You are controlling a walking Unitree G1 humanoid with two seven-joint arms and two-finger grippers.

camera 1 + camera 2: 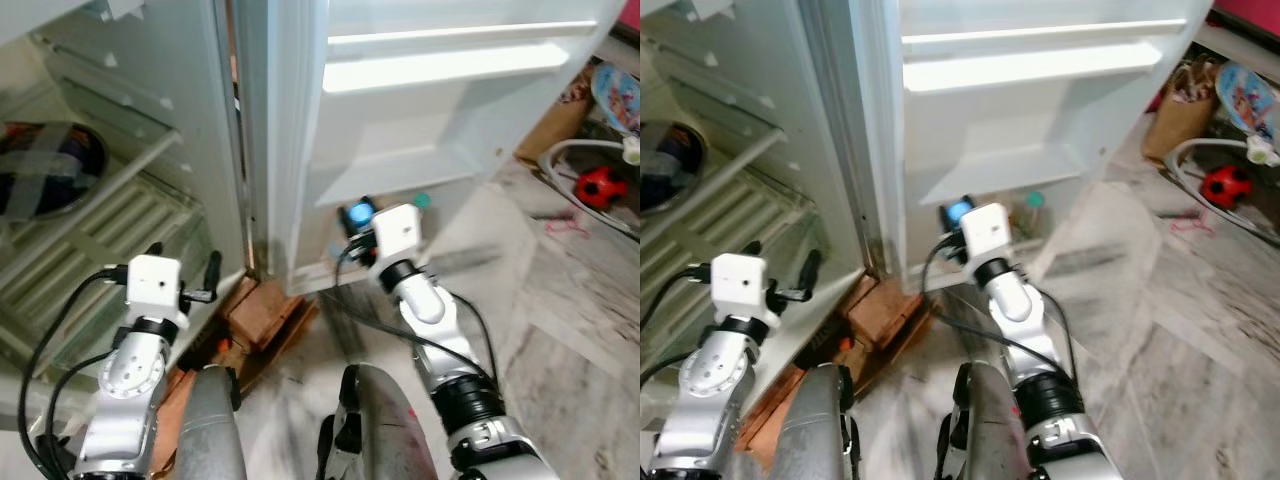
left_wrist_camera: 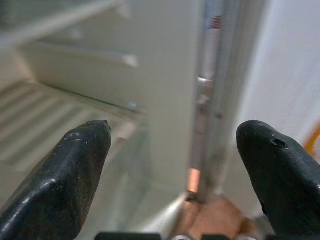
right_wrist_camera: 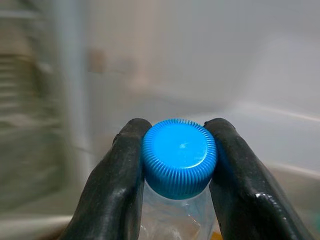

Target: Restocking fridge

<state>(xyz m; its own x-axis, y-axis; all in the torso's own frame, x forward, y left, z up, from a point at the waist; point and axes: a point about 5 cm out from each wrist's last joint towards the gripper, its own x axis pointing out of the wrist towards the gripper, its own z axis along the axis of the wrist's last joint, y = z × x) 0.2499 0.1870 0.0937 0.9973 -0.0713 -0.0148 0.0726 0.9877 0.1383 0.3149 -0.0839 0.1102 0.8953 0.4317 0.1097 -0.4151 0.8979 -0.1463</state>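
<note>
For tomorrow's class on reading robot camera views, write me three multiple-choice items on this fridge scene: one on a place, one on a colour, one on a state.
1. Where is the bottle with the green cap?
A. on the bottom shelf of the fridge door
B. in the left hand
C. on the wire shelf

2. What colour is the cap of the bottle in the right hand?
A. red
B. blue
C. white

3. What state is the left hand in?
A. shut on a bottle
B. shut on the door
C. open, holding nothing

Key: 1 A, it stands low in the open fridge door. 2 B, the ribbed cap is blue. 3 C, its fingers stand apart before the fridge.
</note>
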